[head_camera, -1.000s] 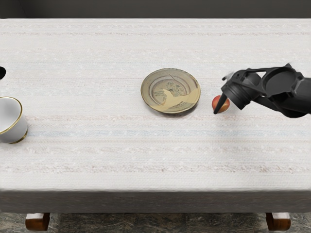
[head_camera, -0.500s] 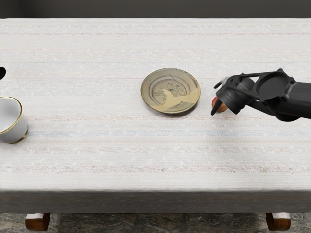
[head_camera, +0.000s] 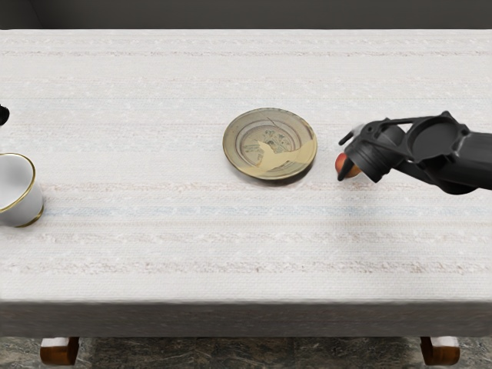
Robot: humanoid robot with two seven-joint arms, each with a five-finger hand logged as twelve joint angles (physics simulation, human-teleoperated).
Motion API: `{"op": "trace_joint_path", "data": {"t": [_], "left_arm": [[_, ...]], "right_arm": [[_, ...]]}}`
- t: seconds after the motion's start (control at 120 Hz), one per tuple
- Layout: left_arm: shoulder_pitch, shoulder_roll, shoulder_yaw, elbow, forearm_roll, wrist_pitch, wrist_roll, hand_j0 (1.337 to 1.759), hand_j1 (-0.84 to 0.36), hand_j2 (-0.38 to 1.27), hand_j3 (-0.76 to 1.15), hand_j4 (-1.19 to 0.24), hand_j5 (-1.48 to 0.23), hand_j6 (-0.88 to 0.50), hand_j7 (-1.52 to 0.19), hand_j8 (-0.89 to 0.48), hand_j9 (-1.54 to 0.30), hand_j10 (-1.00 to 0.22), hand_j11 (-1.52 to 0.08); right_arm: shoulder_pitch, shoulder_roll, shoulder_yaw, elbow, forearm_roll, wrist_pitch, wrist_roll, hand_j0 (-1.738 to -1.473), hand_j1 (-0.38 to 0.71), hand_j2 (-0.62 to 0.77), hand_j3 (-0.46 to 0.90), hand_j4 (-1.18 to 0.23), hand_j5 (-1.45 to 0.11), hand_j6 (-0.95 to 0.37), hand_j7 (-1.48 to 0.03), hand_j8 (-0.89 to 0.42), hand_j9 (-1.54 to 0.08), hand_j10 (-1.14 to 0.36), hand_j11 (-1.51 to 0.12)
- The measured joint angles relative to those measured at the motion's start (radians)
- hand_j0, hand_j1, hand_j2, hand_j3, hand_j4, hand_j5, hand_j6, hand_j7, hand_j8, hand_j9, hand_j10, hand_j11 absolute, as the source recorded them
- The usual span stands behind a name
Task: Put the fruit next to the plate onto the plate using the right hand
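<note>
Now the right hand (head_camera: 374, 154) curls its fingers around the fruit (head_camera: 350, 167), which sits just beside the plate (head_camera: 232, 143) on that arm's side, so the plate lies straight beyond the fingertips

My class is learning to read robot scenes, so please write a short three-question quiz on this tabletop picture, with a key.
1. Short answer: in the picture, on which side of the plate does the fruit lie?
2. True or false: the fruit already lies on the plate.
3. Choose one: the right robot hand is
A. at the fruit
B. over the middle of the plate
C. out of view

Key: 1 right; 2 false; 3 A
</note>
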Motion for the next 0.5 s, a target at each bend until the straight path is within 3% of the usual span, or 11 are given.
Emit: {"op": "trace_joint_path", "data": {"t": [0.025, 0.05, 0.1, 0.142, 0.175, 0.208, 0.242, 0.283, 0.35, 0.433, 0.5], "left_arm": [[0.000, 0.000, 0.000, 0.000, 0.000, 0.000, 0.000, 1.658, 0.34, 0.00, 0.00, -0.01, -0.01, -0.01, -0.01, -0.01, -0.01, -0.01, -0.01], [0.000, 0.000, 0.000, 0.000, 0.000, 0.000, 0.000, 1.658, 0.34, 0.00, 0.00, -0.01, -0.01, -0.01, -0.01, -0.01, -0.01, -0.01, -0.01], [0.000, 0.000, 0.000, 0.000, 0.000, 0.000, 0.000, 1.658, 0.34, 0.00, 0.00, -0.01, -0.01, -0.01, -0.01, -0.01, -0.01, -0.01, -0.01], [0.000, 0.000, 0.001, 0.000, 0.000, 0.000, 0.000, 1.658, 0.34, 0.00, 0.00, -0.01, -0.01, -0.01, -0.01, -0.01, -0.01, -0.01, -0.01], [0.000, 0.000, 0.001, 0.000, 0.000, 0.000, 0.000, 1.658, 0.34, 0.00, 0.00, -0.01, -0.01, -0.01, -0.01, -0.01, -0.01, -0.01, -0.01], [0.000, 0.000, 0.001, 0.000, -0.001, 0.000, 0.000, 1.658, 0.34, 0.00, 0.00, -0.01, -0.01, -0.01, -0.01, -0.01, -0.01, -0.01, -0.01], [0.000, 0.000, 0.001, 0.000, -0.001, 0.000, 0.000, 1.658, 0.34, 0.00, 0.00, -0.01, -0.01, -0.01, -0.01, -0.01, -0.01, -0.01, -0.01], [0.000, 0.000, 0.001, 0.000, 0.000, 0.000, 0.000, 1.658, 0.34, 0.00, 0.00, -0.01, -0.01, -0.01, -0.01, -0.01, -0.01, -0.01, -0.01], [0.000, 0.000, 0.000, 0.000, 0.000, 0.000, 0.000, 1.658, 0.34, 0.00, 0.00, -0.01, -0.01, -0.01, -0.01, -0.01, -0.01, -0.01, -0.01], [0.000, 0.000, 0.000, 0.000, 0.000, 0.000, 0.000, 1.658, 0.34, 0.00, 0.00, -0.01, -0.01, -0.01, -0.01, -0.01, -0.01, -0.01, -0.01], [0.000, 0.000, 0.000, 0.000, 0.000, 0.000, 0.000, 1.658, 0.34, 0.00, 0.00, -0.01, -0.01, -0.01, -0.01, -0.01, -0.01, -0.01, -0.01]], "right_arm": [[-0.001, 0.000, 0.000, 0.000, -0.001, 0.000, 0.000, -1.658, 0.08, -0.07, 0.00, -0.37, -0.45, -0.36, -0.47, -0.26, -0.65, -0.33, -0.52], [-0.001, -0.001, 0.000, 0.000, -0.002, 0.001, 0.001, -1.658, 0.08, -0.07, 0.00, -0.37, -0.45, -0.36, -0.47, -0.30, -0.58, -0.31, -0.57], [-0.005, -0.002, 0.002, 0.000, -0.006, 0.001, 0.003, -1.658, 0.14, -0.08, 0.00, -0.43, -0.51, -0.41, -0.53, -0.28, -0.66, -0.30, -0.60], [-0.013, -0.002, 0.006, -0.001, -0.015, 0.003, 0.006, -1.657, 0.22, -0.07, 0.00, -0.53, -0.60, -0.49, -0.65, -0.18, -0.87, -0.20, -0.85], [-0.021, -0.003, 0.012, -0.001, -0.021, 0.003, 0.007, -1.654, 0.25, -0.02, 0.00, -0.60, -0.66, -0.48, -0.72, -0.10, -1.02, -0.13, -0.99], [-0.026, -0.004, 0.017, -0.002, -0.029, 0.003, 0.007, -1.649, 0.28, 0.03, -0.01, -0.66, -0.69, -0.51, -0.65, -0.07, -1.09, -0.08, -1.11], [-0.031, -0.010, 0.028, -0.002, -0.033, 0.003, 0.007, -1.647, 0.28, 0.05, 0.00, -0.71, -0.73, -0.54, -0.63, -0.11, -1.06, -0.11, -1.10], [-0.037, -0.039, 0.070, -0.001, -0.021, 0.004, 0.004, -1.648, 0.30, 0.09, 0.00, -0.75, -0.80, -0.47, -0.72, -0.24, -1.02, -0.23, -1.13], [-0.046, -0.110, 0.143, 0.000, -0.010, 0.009, 0.000, -1.647, 0.30, 0.11, 0.00, -0.78, -0.90, -0.45, -0.84, -0.26, -1.06, -0.39, -1.14], [-0.062, -0.198, 0.232, 0.002, -0.003, 0.037, -0.002, -1.646, 0.30, 0.13, 0.00, -0.81, -0.98, -0.43, -0.94, -0.26, -1.09, -0.41, -1.15], [-0.129, -0.264, 0.439, 0.002, 0.001, 0.168, -0.004, -1.645, 0.32, 0.11, 0.00, -0.83, -1.02, -0.41, -0.99, -0.24, -1.11, -0.39, -1.16]]}}
